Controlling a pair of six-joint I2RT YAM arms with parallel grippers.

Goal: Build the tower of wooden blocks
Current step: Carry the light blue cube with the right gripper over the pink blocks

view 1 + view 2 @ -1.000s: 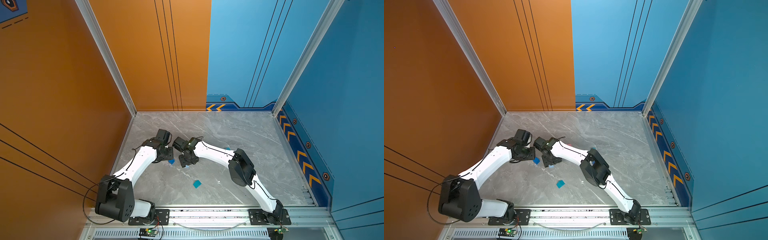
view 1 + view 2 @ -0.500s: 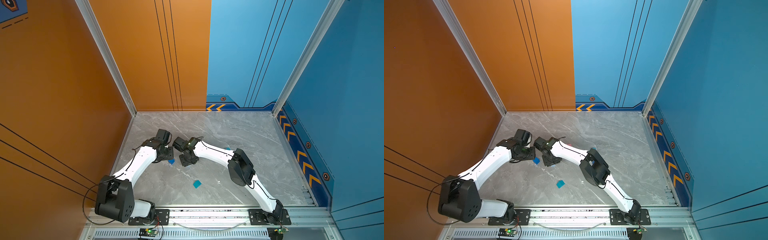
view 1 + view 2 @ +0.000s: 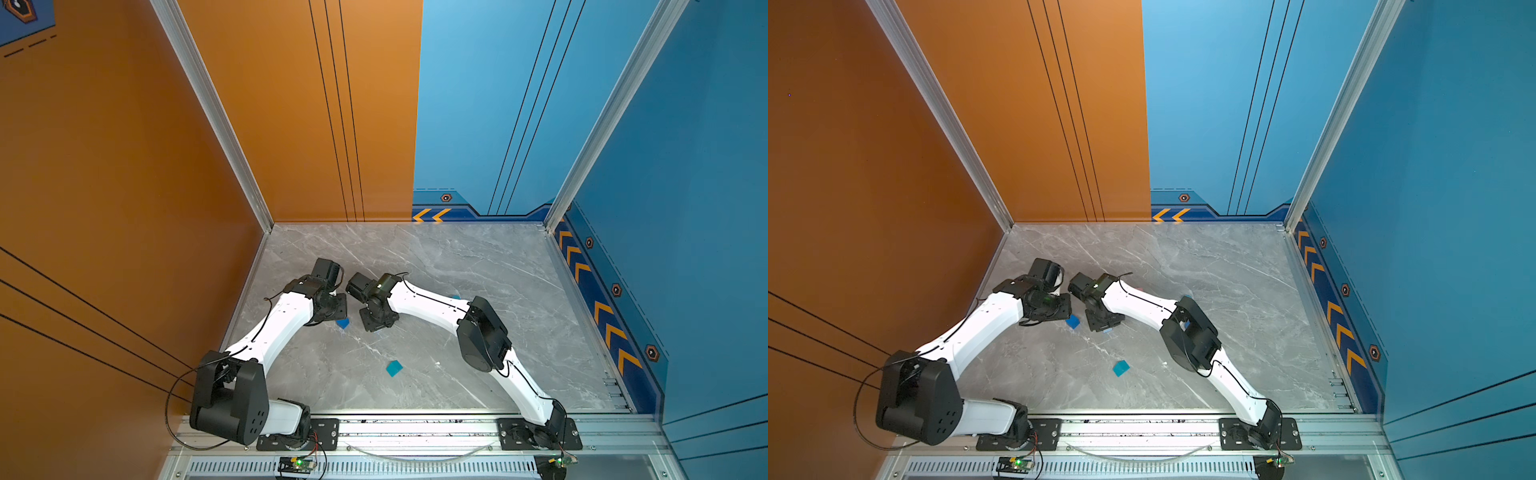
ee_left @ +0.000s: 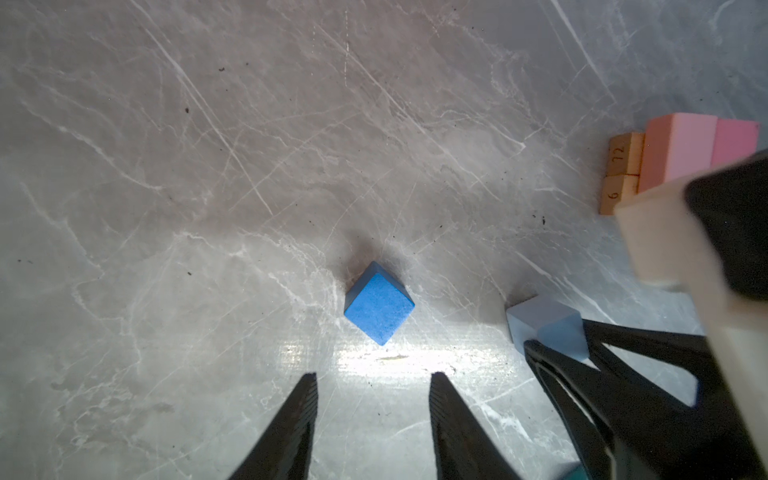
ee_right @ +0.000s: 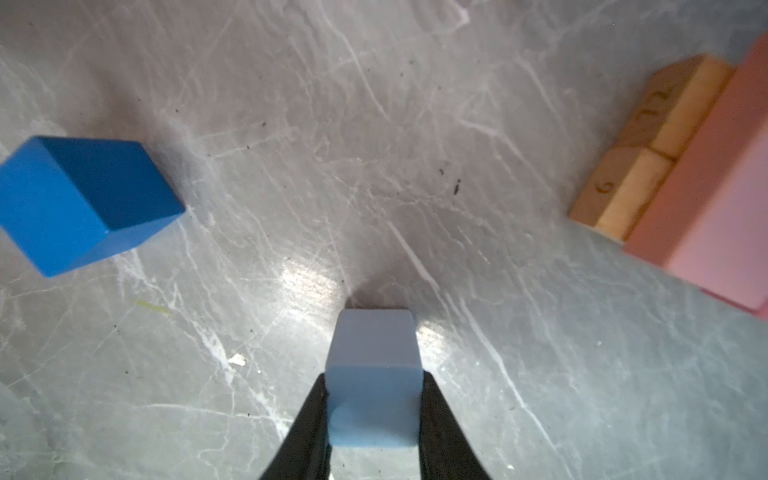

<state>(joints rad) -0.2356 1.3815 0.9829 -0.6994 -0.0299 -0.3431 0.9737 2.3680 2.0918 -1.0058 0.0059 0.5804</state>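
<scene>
Two tools are low over the worktop; the right one grips a block for the tower.
The right tool (image 5: 372,390) has its jaws pressed on both sides of the light-blue cube (image 5: 372,353), which seems to rest on the worktop (image 5: 374,124). The left tool (image 4: 374,378) has its jaws apart and empty, with the dark-blue cube (image 4: 379,305) just ahead of its tips, between both tools. Further out, to one side of the right tool, the pink bars (image 5: 706,187) lie against two tan bars (image 5: 636,166), probably the tower base. A teal cube (image 3: 393,368) sits well apart. The step in hand seems to be picking up the light-blue cube. Next it needs a straight lift, then a level placing on the pink bars.
</scene>
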